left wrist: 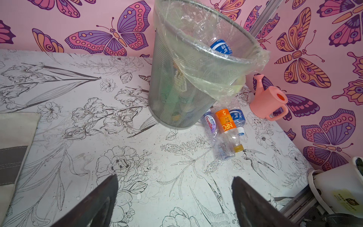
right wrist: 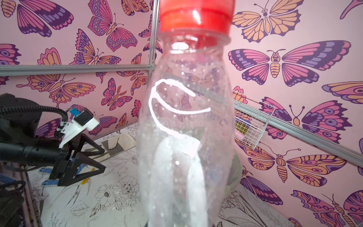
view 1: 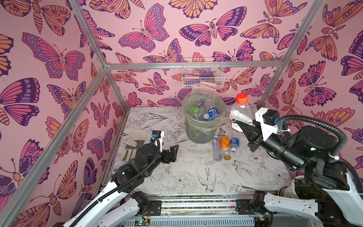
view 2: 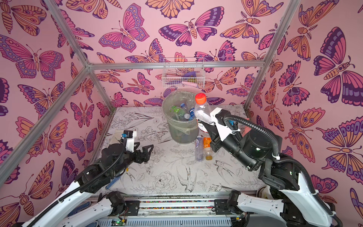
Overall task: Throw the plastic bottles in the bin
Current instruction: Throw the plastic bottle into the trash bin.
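Your right end effector (view 1: 241, 125) is clamped on the lower body of the red-capped bottle (view 1: 240, 112). The bottle's long axis is near upright, cap up, clear of the counter (view 1: 176, 176). In a top view the bin (view 1: 196, 131) lies just beside it at about nine o'clock, so I judge you need only a short carry that way, then a release over the mouth. Your left end effector (view 1: 172, 152) hangs open and empty, farther off at the bin's seven o'clock. Three loose bottles (view 1: 225, 146) lie at the bin's foot, near its four o'clock.
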